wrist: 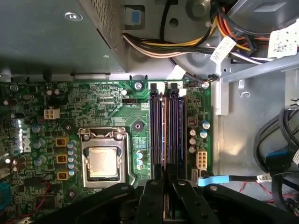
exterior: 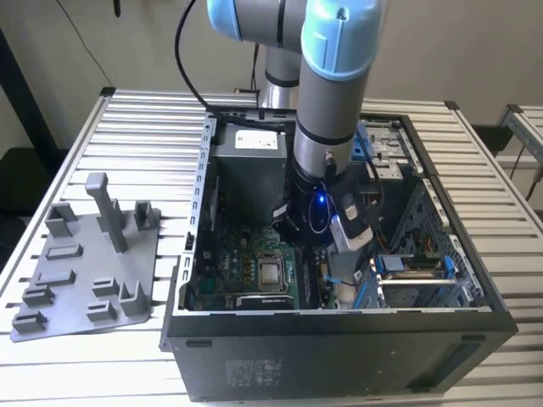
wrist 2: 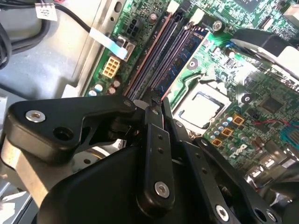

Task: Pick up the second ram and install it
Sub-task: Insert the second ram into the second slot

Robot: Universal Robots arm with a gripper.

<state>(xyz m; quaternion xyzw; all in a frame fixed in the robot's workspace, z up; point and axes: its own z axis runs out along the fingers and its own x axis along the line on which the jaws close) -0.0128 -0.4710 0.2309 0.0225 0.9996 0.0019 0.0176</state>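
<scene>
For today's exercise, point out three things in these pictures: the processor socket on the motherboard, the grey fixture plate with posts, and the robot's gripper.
processor socket (wrist: 103,162): first wrist view, on its metal lid.
grey fixture plate (exterior: 81,284): exterior view, on its flat base.
gripper (wrist 2: 158,103): second wrist view, between its fingertips.

A slatted metal bench (exterior: 153,127) carries an open computer case (exterior: 339,356) and, beside it, a grey fixture plate (exterior: 85,280).

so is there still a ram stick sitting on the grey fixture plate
No, in the exterior view the grey fixture plate carries just its own posts and blocks, with no black stick on it.
</scene>
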